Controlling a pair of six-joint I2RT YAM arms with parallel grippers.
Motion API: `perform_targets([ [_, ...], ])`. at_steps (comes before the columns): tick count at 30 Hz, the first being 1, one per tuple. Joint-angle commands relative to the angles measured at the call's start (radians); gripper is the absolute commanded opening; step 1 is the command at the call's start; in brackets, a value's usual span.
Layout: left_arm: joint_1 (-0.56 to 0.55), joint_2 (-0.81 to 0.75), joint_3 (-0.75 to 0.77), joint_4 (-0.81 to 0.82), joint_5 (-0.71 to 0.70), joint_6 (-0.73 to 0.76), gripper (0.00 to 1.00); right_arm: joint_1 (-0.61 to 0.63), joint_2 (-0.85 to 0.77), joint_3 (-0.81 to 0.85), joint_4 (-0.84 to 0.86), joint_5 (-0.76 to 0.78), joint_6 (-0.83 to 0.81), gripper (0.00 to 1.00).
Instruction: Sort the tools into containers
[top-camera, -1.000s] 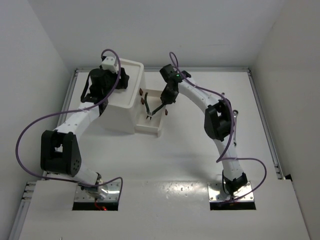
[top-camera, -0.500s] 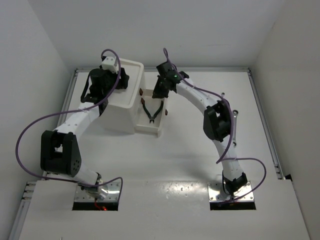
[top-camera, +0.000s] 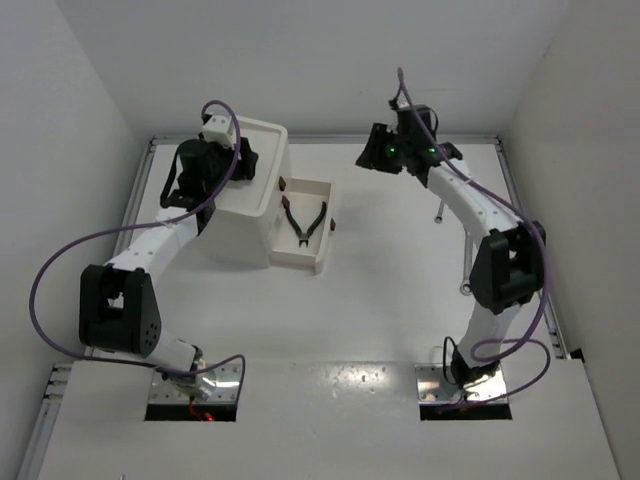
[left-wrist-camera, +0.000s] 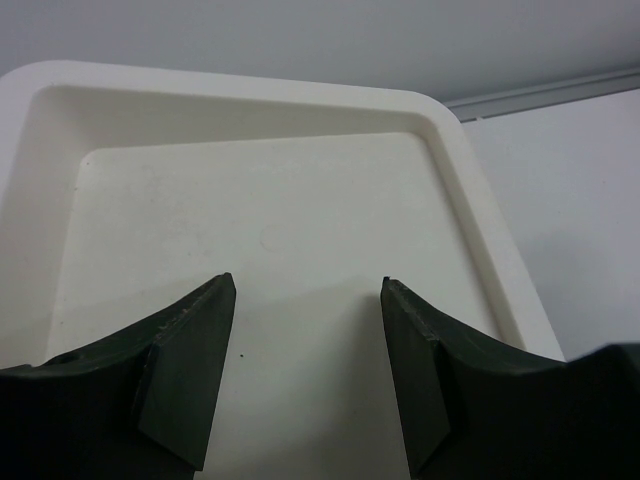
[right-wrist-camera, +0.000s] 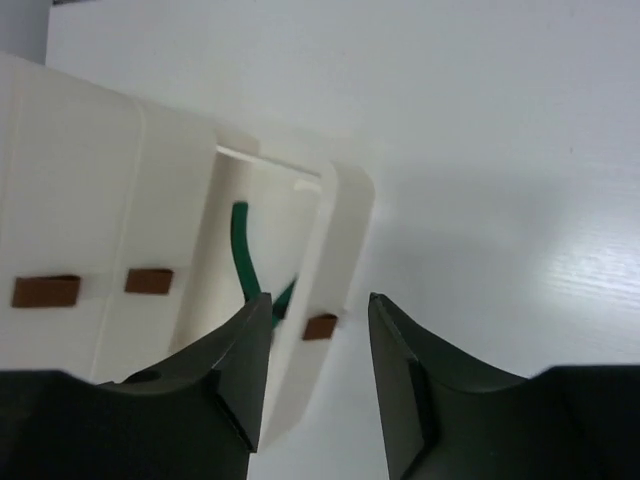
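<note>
Both grippers are parted and hold nothing: the left gripper (left-wrist-camera: 305, 370) is spread wide, the right gripper (right-wrist-camera: 318, 370) shows a narrower gap. Nearest the robot on the white worktop (top-camera: 360, 310), a long silver wrench (top-camera: 466, 282) lies just beside the right arm (top-camera: 495, 270) and is partly hidden by it, with a smaller silver tool (top-camera: 440, 212) a little farther back. Farther in, the white plastic box (top-camera: 245, 225) has one drawer (top-camera: 298, 258) pulled out to its right. The dark green-handled pliers (top-camera: 303, 222) lie inside it, nose toward the robot and handles splayed toward the back. Small dark brown knobs (right-wrist-camera: 320, 326) sit on the drawer fronts. The left gripper hovers over the box's recessed tray top (left-wrist-camera: 250, 220). Farthest back, the right gripper hangs raised near the rear edge of the worktop, well apart from the drawer, its camera looking down on the green handles.
</note>
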Motion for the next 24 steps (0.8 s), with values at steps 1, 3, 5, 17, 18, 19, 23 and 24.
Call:
perform_targets([
  [1, -0.010, 0.160, -0.150, -0.677, 0.021, -0.083, 0.67, -0.095, 0.058, -0.153, -0.006, -0.358, 0.013, 0.44],
  [3, -0.010, 0.169, -0.141, -0.677, 0.031, -0.083, 0.67, -0.118, 0.110, -0.255, 0.104, -0.575, 0.068, 0.30],
  [5, -0.010, 0.169, -0.141, -0.677, 0.031, -0.083, 0.67, -0.109, 0.147, -0.272, 0.158, -0.655, 0.082, 0.20],
  [17, -0.010, 0.149, -0.152, -0.677, 0.012, -0.083, 0.67, -0.070, 0.314, -0.240, 0.269, -0.751, 0.181, 0.06],
  [18, -0.010, 0.149, -0.152, -0.677, 0.012, -0.083, 0.67, -0.060, 0.333, -0.240, 0.301, -0.767, 0.200, 0.06],
  [19, -0.010, 0.149, -0.152, -0.677, 0.012, -0.083, 0.67, -0.047, 0.333, -0.229, 0.313, -0.778, 0.215, 0.06],
  [23, -0.010, 0.149, -0.161, -0.677, 0.003, -0.083, 0.67, -0.020, 0.370, -0.195, 0.355, -0.790, 0.272, 0.06],
  [24, -0.010, 0.149, -0.161, -0.677, 0.003, -0.083, 0.67, -0.007, 0.370, -0.195, 0.365, -0.790, 0.272, 0.06],
])
